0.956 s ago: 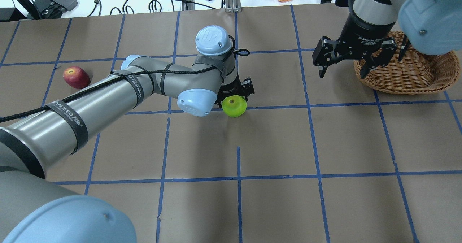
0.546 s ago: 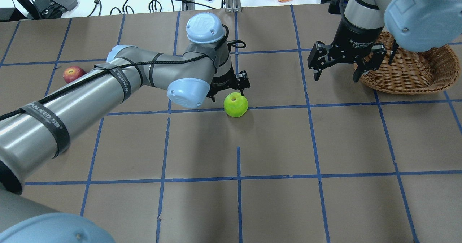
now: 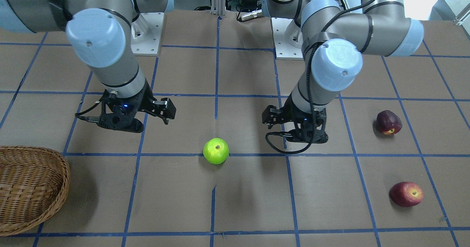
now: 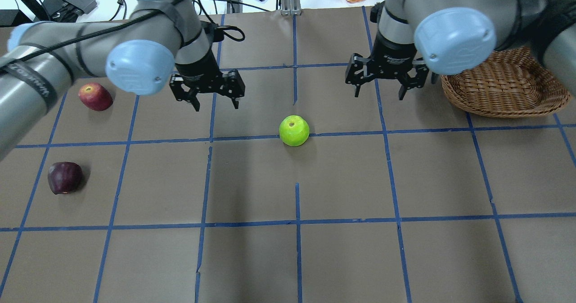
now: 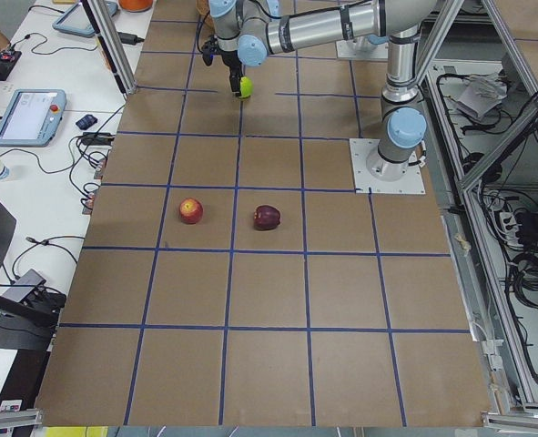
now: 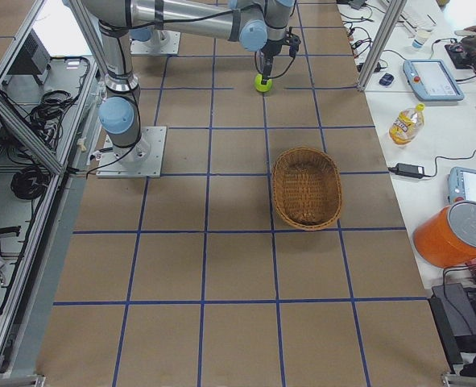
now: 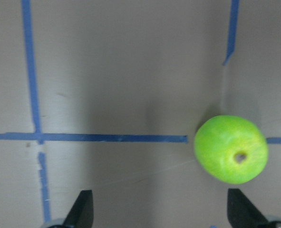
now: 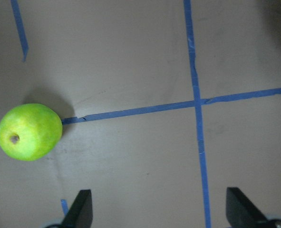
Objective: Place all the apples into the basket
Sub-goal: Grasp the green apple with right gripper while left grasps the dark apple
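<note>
A brown paper-covered tabletop (image 4: 342,258) taped with blue lines into a grid of squares fills the scene. White benches along the operators' edge carry cables, tablets and a juice bottle (image 6: 404,122), and aluminium framing runs behind the robot's edge. The shallow oval tan wicker basket (image 4: 495,109) lies in the table's right half, nearer the operators' edge, with its long axis along the table's length. The right gripper (image 4: 378,97) hangs above the paper between the basket and the table's centre, its fingers spread wide and holding nothing. The left gripper (image 4: 216,107) hangs level with it on the other side of the centre, equally wide open and empty. The bright lime green apple (image 4: 294,130) sits at mid-table on a tape line between the two grippers, touching neither, with its stem hollow up. It is too round to show a long axis. Well toward the left end, the red apple with a yellowish blush (image 4: 95,96) lies nearer the operators' edge, its hollow tipped up. The dark maroon apple (image 4: 65,177) lies nearer the robot's edge, its yellow patch facing the operators.
</note>
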Controlling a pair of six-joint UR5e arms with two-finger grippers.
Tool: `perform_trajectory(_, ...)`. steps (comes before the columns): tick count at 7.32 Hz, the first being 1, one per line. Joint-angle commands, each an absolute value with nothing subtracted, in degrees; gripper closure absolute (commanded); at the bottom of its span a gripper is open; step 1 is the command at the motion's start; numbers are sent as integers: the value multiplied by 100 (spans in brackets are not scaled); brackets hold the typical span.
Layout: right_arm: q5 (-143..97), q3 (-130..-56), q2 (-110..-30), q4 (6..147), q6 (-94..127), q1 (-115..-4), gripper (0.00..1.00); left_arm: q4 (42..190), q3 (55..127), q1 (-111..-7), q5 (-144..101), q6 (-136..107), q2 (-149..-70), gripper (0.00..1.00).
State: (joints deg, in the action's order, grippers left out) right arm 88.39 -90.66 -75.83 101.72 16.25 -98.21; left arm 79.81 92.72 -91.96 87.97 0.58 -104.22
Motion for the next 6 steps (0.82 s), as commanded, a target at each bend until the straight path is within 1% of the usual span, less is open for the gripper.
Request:
perform_trajectory(1,8833,-9053,-7095,10765,2423,-10369,0,8209,9438,-8414,9725,1207,-10021,2)
perform_trajectory(2,8833,-9044,-6919,11010,2669,-10606,0,8174,9718,-7889,9747,1778,-9898,2)
perform_trajectory(3,8833,-9035,-6699,11317,2976,-10748,0,7887,10069,-7397,9747,2698,-9757,7)
perform_trajectory(4,8833,-8983,-6541,11381,3162,-10836,0,7518,10325,-7018,9738,3455,-9721,7)
perform_trajectory(5,8833,-8782,-6356,11373,3390,-10872,0,6967,10658,-6466,9721,4063,-9764,5)
perform_trajectory(6,8833,-8537,-6067,11373,3741,-11003,0,6160,11027,-5807,9695,4844,-9913,4)
